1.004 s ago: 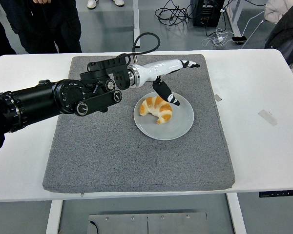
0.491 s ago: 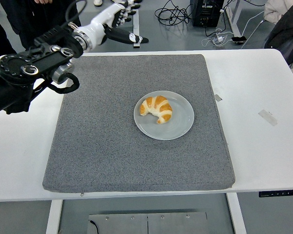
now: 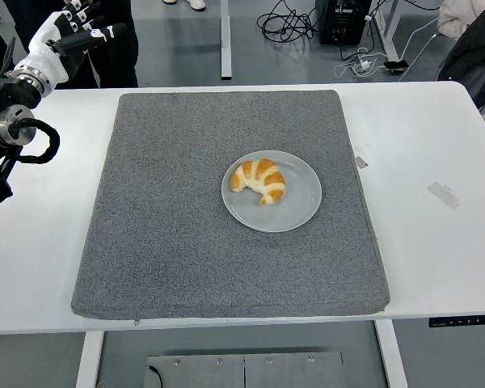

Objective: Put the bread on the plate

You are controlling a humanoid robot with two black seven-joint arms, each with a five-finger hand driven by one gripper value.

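Grey mat [image 3: 186, 242] on white table [image 3: 436, 242]: plate [image 3: 295, 212] holding bread [image 3: 259, 180] at centre; empty, loosely spread left hand [image 3: 65, 36] at 10 o'clock.

White table on a grey floor, cables beyond.
A grey mat [image 3: 226, 202] covers most of the white table [image 3: 436, 234]. Far behind, tangled black cables [image 3: 295, 23] and a black box [image 3: 342, 18] lie on the grey floor [image 3: 259, 56]; a person's dark legs [image 3: 113, 48] stand far left.
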